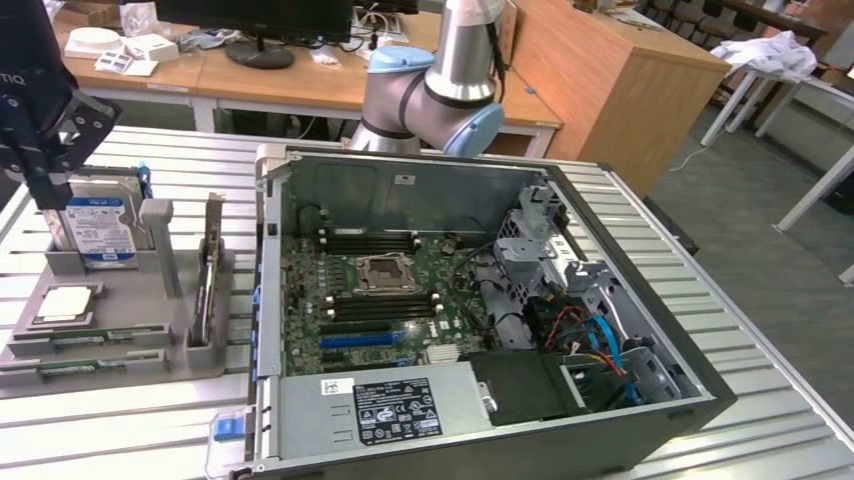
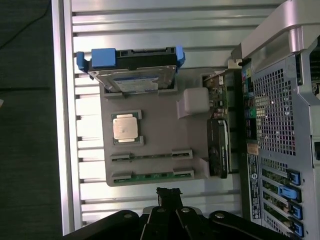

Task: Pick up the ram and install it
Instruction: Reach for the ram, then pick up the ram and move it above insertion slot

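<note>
Two ram sticks, thin green boards, lie in slots of the grey tray (image 1: 160, 360): one ram stick (image 1: 83, 341) (image 2: 150, 156) and another (image 1: 74, 367) (image 2: 150, 176) beside it at the tray's near edge. My gripper (image 1: 54, 195) (image 2: 168, 193) hangs above the tray at the exterior view's left, in front of the hard drive, with its fingers shut and nothing between them. It touches neither stick. The open computer case (image 1: 641, 330) holds the motherboard (image 1: 334, 290) with long black memory slots (image 1: 380, 241) on either side of the processor socket (image 1: 387, 270).
On the tray also stand a blue-framed hard drive (image 1: 96, 225) (image 2: 132, 75), a processor chip (image 1: 67, 305) (image 2: 125, 128) and an upright card (image 1: 207, 285) (image 2: 218, 147). The power supply (image 1: 387, 405) and cables (image 1: 587, 330) fill the case's near side. The slatted metal table (image 1: 120, 420) carries all of it.
</note>
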You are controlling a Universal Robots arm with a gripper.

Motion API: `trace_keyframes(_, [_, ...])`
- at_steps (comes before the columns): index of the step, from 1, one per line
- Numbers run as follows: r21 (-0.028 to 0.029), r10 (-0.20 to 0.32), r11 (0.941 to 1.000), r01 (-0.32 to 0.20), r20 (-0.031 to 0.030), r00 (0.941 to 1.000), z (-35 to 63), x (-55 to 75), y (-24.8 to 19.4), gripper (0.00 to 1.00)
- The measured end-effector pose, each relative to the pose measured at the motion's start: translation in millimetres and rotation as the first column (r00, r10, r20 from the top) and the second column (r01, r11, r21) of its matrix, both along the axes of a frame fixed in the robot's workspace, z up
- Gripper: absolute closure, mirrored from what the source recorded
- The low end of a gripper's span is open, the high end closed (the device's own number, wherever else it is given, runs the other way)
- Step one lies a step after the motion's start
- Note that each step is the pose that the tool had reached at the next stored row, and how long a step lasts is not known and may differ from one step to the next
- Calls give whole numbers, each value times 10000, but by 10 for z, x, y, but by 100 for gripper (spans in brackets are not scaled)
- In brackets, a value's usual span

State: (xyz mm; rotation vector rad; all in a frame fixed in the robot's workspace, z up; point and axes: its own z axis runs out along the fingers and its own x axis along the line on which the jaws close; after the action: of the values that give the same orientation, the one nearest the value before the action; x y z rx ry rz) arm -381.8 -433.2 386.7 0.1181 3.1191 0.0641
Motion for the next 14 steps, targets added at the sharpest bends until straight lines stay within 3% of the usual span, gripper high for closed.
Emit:
trace_keyframes(4, [0, 0, 10000, 0, 0, 10000, 0, 0, -25, 89])
trace_keyframes(14, [0, 0, 10000, 0, 0, 10000, 0, 0, -28, 89])
